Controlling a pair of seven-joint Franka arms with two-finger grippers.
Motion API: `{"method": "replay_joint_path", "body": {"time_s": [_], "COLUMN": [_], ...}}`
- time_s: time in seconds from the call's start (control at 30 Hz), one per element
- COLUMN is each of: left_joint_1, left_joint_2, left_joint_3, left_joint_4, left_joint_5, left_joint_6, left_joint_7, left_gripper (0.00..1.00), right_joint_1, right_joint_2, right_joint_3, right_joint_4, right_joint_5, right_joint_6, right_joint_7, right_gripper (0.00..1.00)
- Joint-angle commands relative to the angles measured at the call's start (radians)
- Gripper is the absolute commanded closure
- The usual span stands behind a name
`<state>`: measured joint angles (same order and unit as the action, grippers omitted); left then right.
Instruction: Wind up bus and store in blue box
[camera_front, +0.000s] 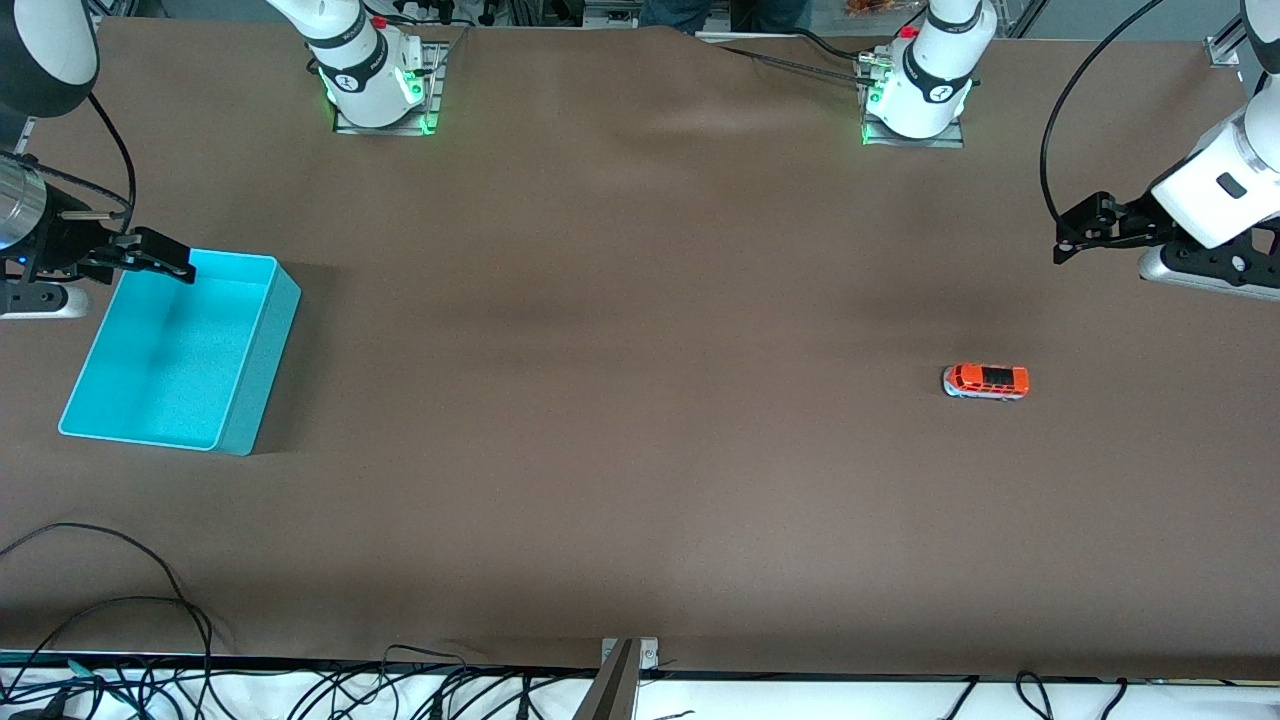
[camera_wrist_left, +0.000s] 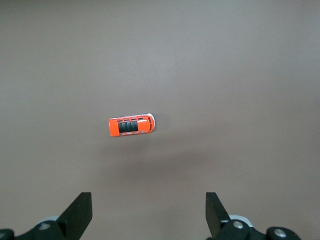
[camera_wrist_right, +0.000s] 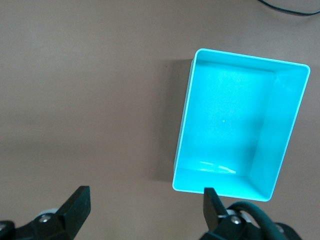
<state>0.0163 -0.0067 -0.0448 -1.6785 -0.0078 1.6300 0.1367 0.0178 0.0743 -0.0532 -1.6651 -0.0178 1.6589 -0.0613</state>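
Bus (camera_front: 986, 381) (upright) lies well clear of left gripper's (camera_front: 1066, 243) wide-spread jaws.

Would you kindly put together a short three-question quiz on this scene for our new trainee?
1. True or false: the bus is already in the blue box.
2. Multiple choice: the left gripper is A) shut on the bus, B) open in the air, C) inside the box.
3. Fill in: the right gripper is open and hangs by the rim of the ___.

Key:
1. False; the bus stands on the table toward the left arm's end, and the box is empty.
2. B; the left wrist view shows the bus on the table below it.
3. Blue box.
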Motion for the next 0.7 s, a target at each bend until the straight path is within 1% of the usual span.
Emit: {"method": "replay_joint_path", "body": {"time_s": [0.0, 0.67], "left_joint_1": [0.014, 0.010], "left_joint_2": [-0.010, -0.010], "left_joint_3": [-0.012, -0.017], "left_joint_4": [-0.003, 0.003], "left_joint_5": [-0.014, -0.015], "left_joint_6": [-0.012, -0.012], "left_joint_7": [-0.005, -0.012], "left_gripper": [0.00, 0.00], "right_joint_1": [-0.002, -0.002], "right_joint_2": [0.009, 0.012], "right_joint_3": [0.007, 0.007], "right_joint_4": [0.024, 0.039], "right_joint_5": [-0.014, -0.016], "right_joint_6": [-0.021, -0.019], "right_joint_7": [-0.006, -0.011], "right_gripper": [0.00, 0.00]}}
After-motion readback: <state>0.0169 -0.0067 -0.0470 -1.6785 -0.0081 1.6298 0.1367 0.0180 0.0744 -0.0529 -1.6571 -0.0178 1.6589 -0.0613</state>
